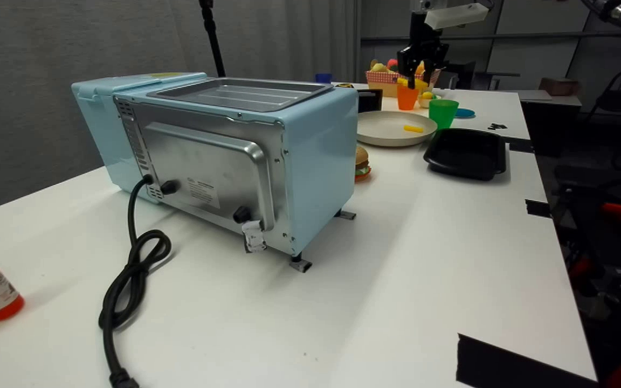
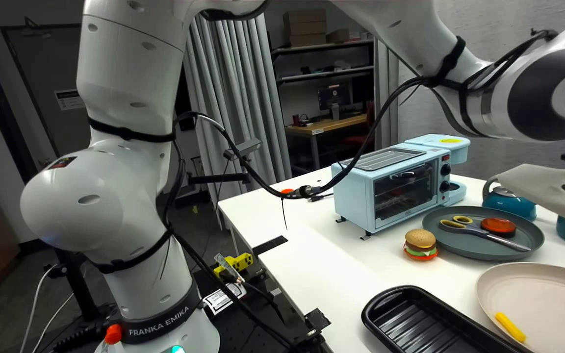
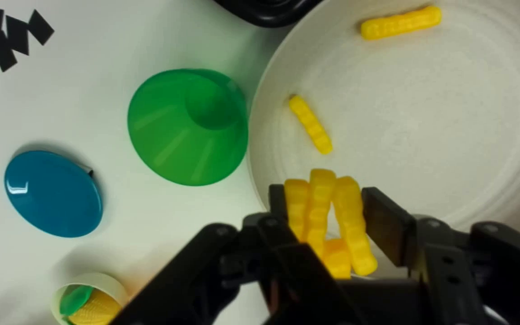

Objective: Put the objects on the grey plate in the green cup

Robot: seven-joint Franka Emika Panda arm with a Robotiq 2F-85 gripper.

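Several yellow fry-shaped sticks are bunched upright between the fingers of my gripper, which is shut on them. In an exterior view the gripper hangs beyond the green cup; it is cut off at the edge in the other angle. Below it spreads the pale grey plate, with one yellow stick near its rim and a smaller-looking yellow stick closer to the cup. The green cup stands beside the plate's rim, its visible inside bare. One stick shows on the plate in an exterior view.
A black dish lies close to the plate and cup. An orange cup, a blue disc and a fruit basket are nearby. A toy burger, a dark plate with scissors and a toaster oven stand beyond.
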